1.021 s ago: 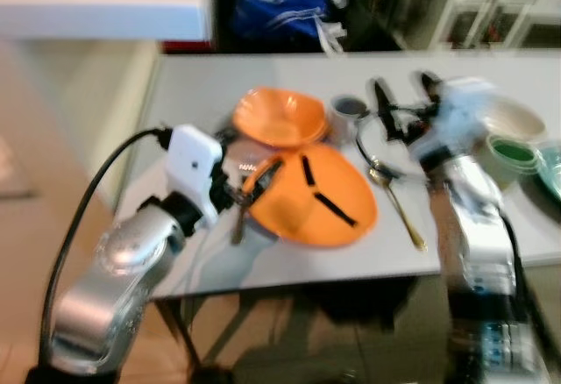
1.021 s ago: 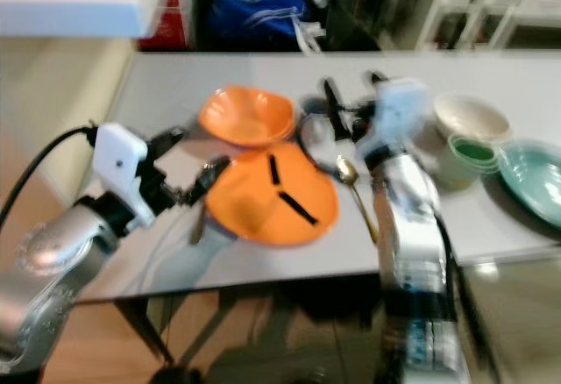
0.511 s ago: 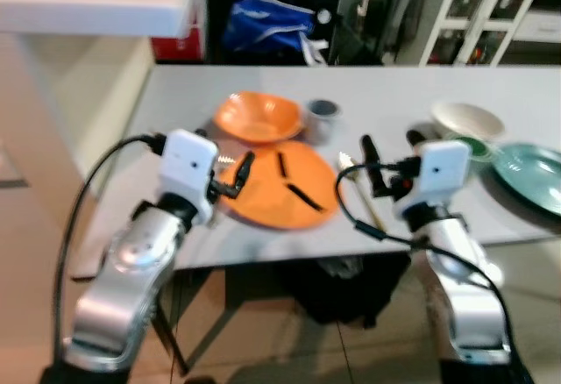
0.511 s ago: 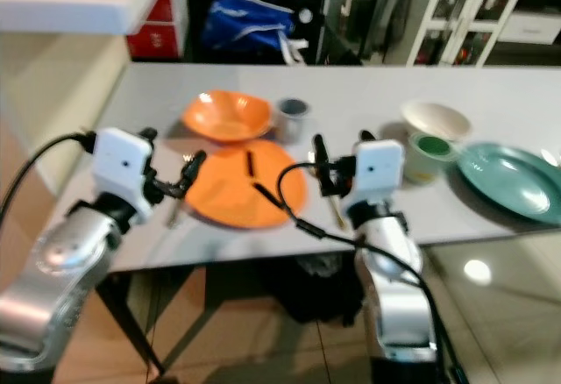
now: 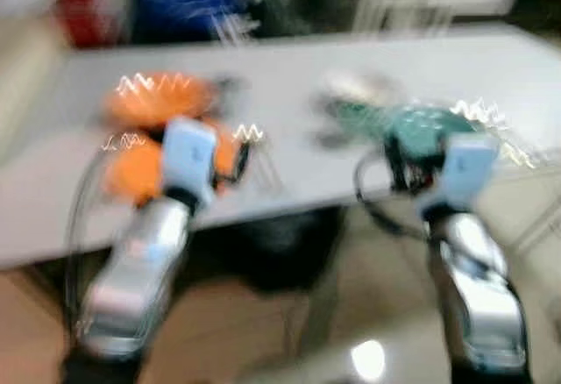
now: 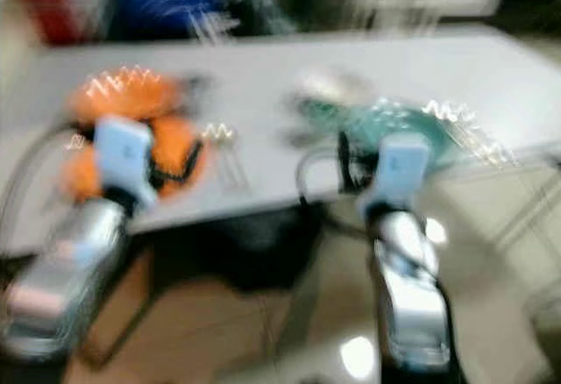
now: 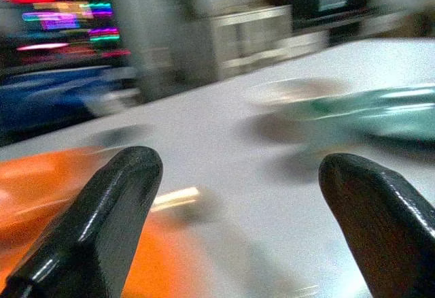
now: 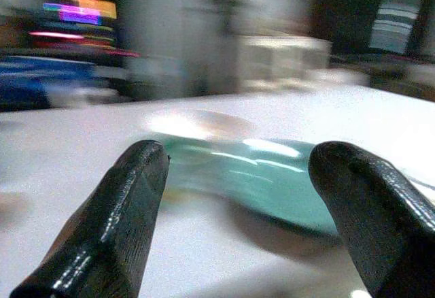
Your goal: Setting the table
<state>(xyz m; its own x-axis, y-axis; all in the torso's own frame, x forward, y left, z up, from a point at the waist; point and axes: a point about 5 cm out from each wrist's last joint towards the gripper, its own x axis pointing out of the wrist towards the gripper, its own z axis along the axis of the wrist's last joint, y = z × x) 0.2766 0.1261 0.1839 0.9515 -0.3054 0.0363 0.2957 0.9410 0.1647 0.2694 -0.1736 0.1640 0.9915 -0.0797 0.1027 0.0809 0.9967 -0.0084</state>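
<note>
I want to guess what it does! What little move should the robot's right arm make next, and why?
Probably hold the right gripper steady while the robot turns right. Its jaws stand wide open with nothing between them, and the views are swinging right across the white table. The head views are blurred, so this is a guess.

We're looking at a home dining area, everything smearing with camera blur; a long pale grey table (image 5: 289, 86) is carrying tableware, an orange plate (image 5: 140, 169), an orange bowl (image 5: 158, 95) and a teal plate (image 8: 258, 175); white cabinets (image 7: 265, 39) are standing along the back wall beyond it; a blue bag (image 5: 180, 11) is sitting behind the table; glossy tiled floor (image 5: 368, 358) is catching a light below.
</note>
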